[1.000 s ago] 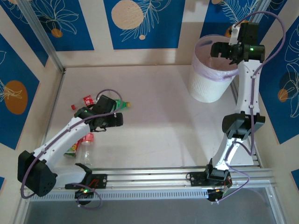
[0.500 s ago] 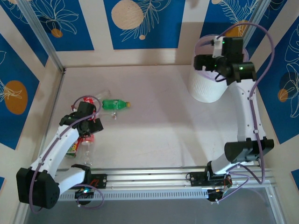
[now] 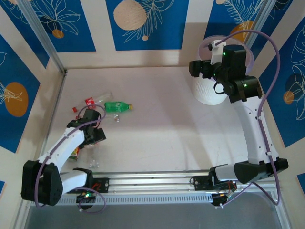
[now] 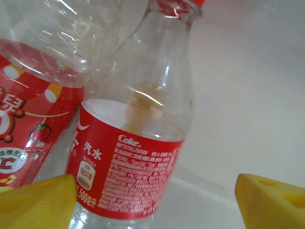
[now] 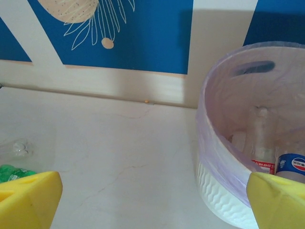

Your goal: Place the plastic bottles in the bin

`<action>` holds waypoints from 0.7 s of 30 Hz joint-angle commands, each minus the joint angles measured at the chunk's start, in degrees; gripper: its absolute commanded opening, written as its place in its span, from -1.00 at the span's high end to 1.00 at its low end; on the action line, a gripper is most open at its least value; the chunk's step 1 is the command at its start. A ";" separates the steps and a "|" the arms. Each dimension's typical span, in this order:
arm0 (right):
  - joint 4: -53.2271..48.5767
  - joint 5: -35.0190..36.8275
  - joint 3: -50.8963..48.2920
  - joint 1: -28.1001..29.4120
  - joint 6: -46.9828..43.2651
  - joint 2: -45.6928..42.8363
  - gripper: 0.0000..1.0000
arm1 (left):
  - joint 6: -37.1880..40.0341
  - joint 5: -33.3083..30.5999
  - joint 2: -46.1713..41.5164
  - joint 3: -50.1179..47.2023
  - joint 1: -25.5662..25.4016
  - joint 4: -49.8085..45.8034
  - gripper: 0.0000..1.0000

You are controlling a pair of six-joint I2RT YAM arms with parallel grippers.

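Observation:
In the left wrist view a clear bottle with a red Coke label (image 4: 128, 167) lies between my wide-open yellow fingers (image 4: 38, 202), close to the left one, with a gap to the right one. A second red-labelled bottle (image 4: 28, 119) lies against it. From above, my left gripper (image 3: 89, 139) hangs low over this pile (image 3: 75, 151). The green bottle (image 3: 116, 107) and a clear one (image 3: 91, 101) lie further back. My right gripper (image 3: 194, 69) stands open and empty left of the bin (image 3: 206, 93). The bin (image 5: 212, 148) holds a red-labelled bottle (image 5: 262, 145) and a blue-labelled one (image 5: 291, 164).
Blue and cream walls close the table at the back and both sides. A metal rail (image 3: 181, 183) runs along the near edge. The green bottle (image 5: 8, 171) and a clear bottle end (image 5: 19, 148) show at the left of the right wrist view.
My left gripper has moved toward the near edge and dropped onto the bottle pile. My right gripper has swung left, from above the bin to beside it.

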 commanded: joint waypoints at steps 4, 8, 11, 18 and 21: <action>3.25 -3.06 -4.57 0.35 1.27 -2.92 -0.98 | 0.60 4.09 3.16 -0.99 0.44 4.01 -0.58; 3.08 -3.67 -5.97 0.31 1.46 -3.14 -0.98 | 0.57 5.52 5.16 -0.99 0.32 5.92 -0.58; 2.75 -4.39 -7.09 0.31 1.42 -3.51 -0.98 | 0.26 5.93 6.08 -1.51 0.30 7.42 -0.58; 2.24 -8.83 -10.71 -0.45 2.36 -4.60 -0.98 | 0.18 7.28 6.99 -2.12 0.24 10.22 -0.47; 1.86 -11.33 -12.22 -0.76 2.54 -5.15 -0.98 | 0.28 7.66 6.95 -2.20 0.24 10.92 -0.44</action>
